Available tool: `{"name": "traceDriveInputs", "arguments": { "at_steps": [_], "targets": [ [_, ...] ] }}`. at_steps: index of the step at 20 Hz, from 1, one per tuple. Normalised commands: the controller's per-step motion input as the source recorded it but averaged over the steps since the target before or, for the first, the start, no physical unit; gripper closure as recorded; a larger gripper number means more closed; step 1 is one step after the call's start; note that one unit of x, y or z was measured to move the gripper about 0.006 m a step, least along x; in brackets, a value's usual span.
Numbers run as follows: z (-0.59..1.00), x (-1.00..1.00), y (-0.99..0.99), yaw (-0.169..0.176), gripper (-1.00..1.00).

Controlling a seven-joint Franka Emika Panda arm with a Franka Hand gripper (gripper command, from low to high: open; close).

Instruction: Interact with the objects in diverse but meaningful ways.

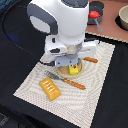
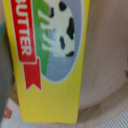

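Item: yellow box with red label (image 2: pixel 50 60), under gripper (image 1: pixel 73 64).
Gripper hovering over it; jaws open, not yet holding it; orange ridged block (image 1: pixel 50 88) lying nearby.

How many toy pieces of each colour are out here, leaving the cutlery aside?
Yellow: 1, the butter box
Orange: 1, the ridged block
Red: 1, the tomato
Dark grey: 1, the pot
Brown: 1, the round plate
Beige: 1, the bowl
Total: 6

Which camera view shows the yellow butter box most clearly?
The wrist view: the yellow butter box fills the picture, so its red BUTTER label and the cow picture are readable. In the exterior view only a small yellow part shows below the gripper, on the round plate.
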Motion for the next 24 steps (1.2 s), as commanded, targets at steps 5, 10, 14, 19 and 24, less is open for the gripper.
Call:
{"name": "traceDriveInputs", "arguments": {
  "at_steps": [5,10,14,19,24],
  "targets": [
    [-0.05,0.0,0.11,-0.012,1.0],
    [0.37,0.06,0.25,-0.024,1.0],
    [1.0,-0.2,0.43,-0.06,1.0],
    [0.96,-0.43,0.45,-0.006,1.0],
    [0.86,-0.41,0.46,0.0,1.0]
  ]
}}
